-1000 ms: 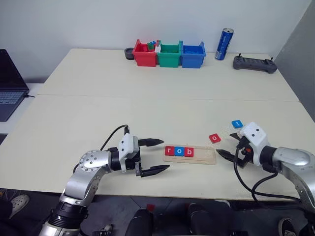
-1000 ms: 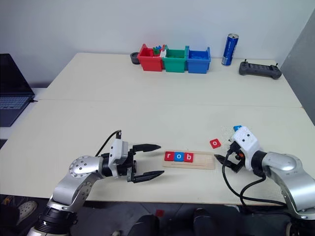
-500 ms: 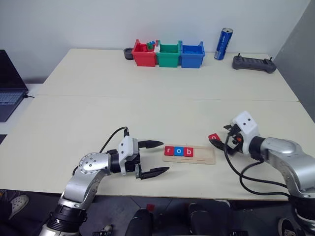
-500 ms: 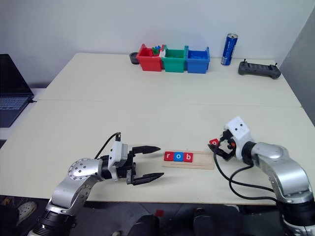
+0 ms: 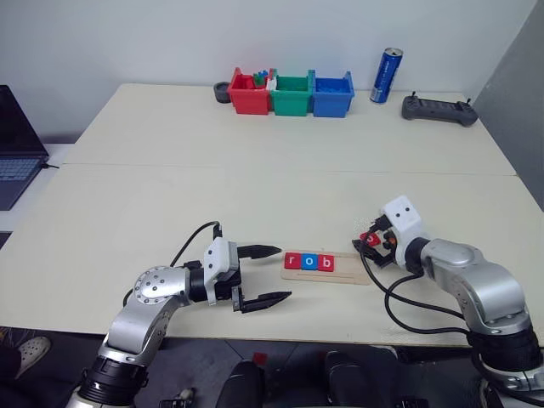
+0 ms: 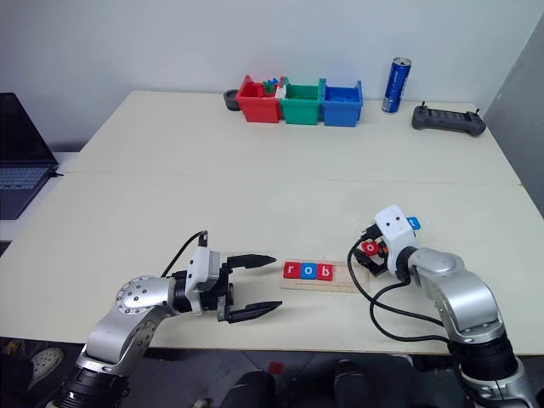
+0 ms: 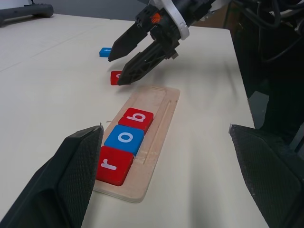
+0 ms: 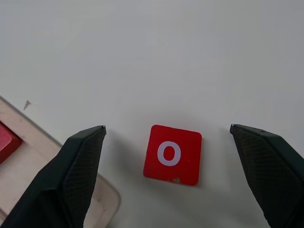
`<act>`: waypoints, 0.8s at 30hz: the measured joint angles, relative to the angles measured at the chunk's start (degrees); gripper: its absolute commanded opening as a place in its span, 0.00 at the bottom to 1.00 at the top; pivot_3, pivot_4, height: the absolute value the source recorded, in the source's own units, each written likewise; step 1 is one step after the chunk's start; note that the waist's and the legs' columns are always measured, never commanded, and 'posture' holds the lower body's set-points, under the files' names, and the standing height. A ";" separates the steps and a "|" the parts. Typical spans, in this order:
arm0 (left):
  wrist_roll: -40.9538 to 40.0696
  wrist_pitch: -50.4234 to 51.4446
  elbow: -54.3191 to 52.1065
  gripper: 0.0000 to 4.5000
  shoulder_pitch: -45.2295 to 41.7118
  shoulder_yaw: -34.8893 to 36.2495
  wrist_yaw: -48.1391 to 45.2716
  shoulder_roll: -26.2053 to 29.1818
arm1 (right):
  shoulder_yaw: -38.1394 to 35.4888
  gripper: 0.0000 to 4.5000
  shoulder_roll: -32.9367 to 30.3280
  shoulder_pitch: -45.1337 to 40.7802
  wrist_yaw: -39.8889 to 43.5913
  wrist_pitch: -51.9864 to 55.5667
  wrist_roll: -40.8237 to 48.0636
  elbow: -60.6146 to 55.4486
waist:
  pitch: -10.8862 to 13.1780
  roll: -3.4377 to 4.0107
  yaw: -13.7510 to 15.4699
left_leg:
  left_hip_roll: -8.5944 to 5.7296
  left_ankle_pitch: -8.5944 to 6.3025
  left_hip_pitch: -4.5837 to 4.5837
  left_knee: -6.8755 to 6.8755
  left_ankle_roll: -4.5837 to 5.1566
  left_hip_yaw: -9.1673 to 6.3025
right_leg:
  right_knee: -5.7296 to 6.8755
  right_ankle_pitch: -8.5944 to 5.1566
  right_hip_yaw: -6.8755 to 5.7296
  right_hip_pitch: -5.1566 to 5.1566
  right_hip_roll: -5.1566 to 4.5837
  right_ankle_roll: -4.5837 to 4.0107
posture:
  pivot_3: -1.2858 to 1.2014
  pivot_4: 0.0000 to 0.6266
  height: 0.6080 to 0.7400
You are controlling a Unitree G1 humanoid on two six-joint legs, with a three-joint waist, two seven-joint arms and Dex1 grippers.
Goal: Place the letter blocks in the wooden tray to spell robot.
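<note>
The right pincer (image 5: 371, 244) is hiding part of the red tile (image 5: 365, 239); the laptop (image 5: 17, 144) is running off the edge.

The two eye views look from the robot's head, forward and down over the desk (image 5: 255, 170). Both share the whole scene, with the wooden tray (image 5: 350, 270) near 6 o'clock and the coloured bins (image 5: 293, 93) at 12 o'clock. The left wrist view looks very low and close along the tray toward the right pincer (image 7: 124, 65). The right wrist view looks steeply down, very near the red "o" block (image 8: 172, 154), and shares the tray end with the others.
</note>
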 measured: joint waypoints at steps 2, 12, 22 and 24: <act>0.00 0.03 -0.05 1.00 0.04 0.02 0.00 0.09 | -0.07 0.99 0.55 -0.08 -0.81 1.13 -0.10 0.51 | 0.00 0.00 0.02 | 0.00 0.00 -0.01 0.00 0.00 0.00 | 0.00 0.00 0.01 -0.01 0.00 0.00 | 0.52 0.24 1.00; -0.01 0.13 -0.40 1.00 0.43 0.05 0.14 0.37 | -2.70 0.71 4.79 -1.01 -3.89 7.21 0.54 0.37 | -0.01 0.01 -0.08 | 0.01 0.00 -0.01 -0.01 0.00 0.01 | 0.01 0.00 0.01 -0.03 0.00 0.00 | 0.52 0.24 1.00; -0.02 0.32 -1.24 1.00 0.96 0.05 0.53 0.38 | -2.99 0.32 4.98 -2.20 -4.46 8.30 0.51 1.09 | -0.01 0.02 -0.61 | 0.01 0.00 0.00 0.00 0.00 0.01 | 0.03 0.00 0.01 -0.03 0.01 0.00 | 0.52 0.24 1.00; -0.03 0.33 -1.26 1.00 0.96 0.05 0.59 0.38 | -3.30 0.32 3.86 -2.97 -4.36 9.74 0.58 1.17 | -0.01 0.01 -0.65 | 0.00 0.00 -0.01 -0.01 0.00 0.00 | 0.03 0.00 0.00 -0.03 0.00 0.00 | 0.52 0.24 1.00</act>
